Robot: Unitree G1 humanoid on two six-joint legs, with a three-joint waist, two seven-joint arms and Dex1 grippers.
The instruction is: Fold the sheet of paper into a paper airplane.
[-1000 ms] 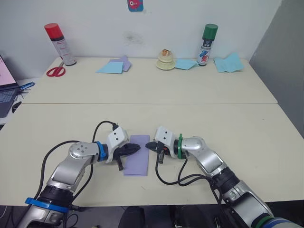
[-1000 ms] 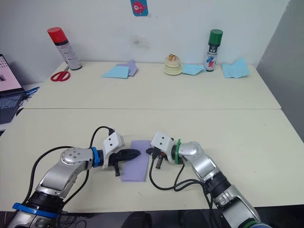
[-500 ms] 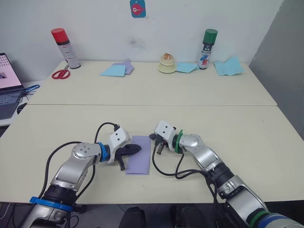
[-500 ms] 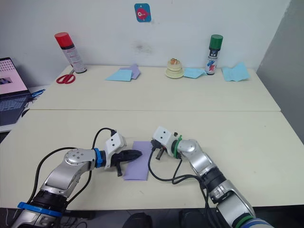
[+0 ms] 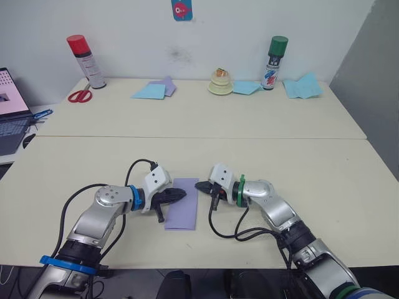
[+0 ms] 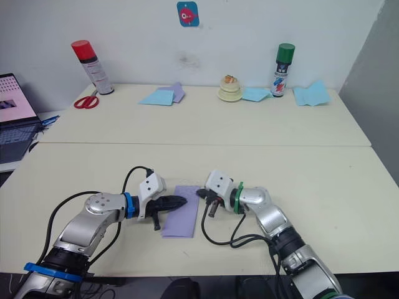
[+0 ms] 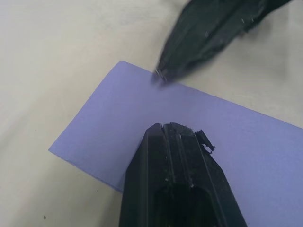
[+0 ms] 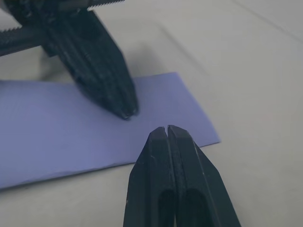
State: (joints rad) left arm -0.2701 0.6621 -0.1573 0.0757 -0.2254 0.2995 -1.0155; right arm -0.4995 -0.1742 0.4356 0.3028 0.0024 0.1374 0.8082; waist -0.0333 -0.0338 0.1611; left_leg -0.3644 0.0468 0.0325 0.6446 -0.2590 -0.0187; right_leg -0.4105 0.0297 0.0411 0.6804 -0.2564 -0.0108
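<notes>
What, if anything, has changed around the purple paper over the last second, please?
Very little. The right claw drew slightly away from the paper's edge half a second ago and has returned to it, closed. The left claw stays closed with its tip resting on the purple paper, which lies flat in the same spot on the table. Nothing was grasped or released.

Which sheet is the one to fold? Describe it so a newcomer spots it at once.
Start at the near table, the one the arms reach over. Between the left end effector and the right end effector lies the sheet, a flat rectangle. It is lavender, plain and alone, unlike the blue papers at the far wall.
</notes>
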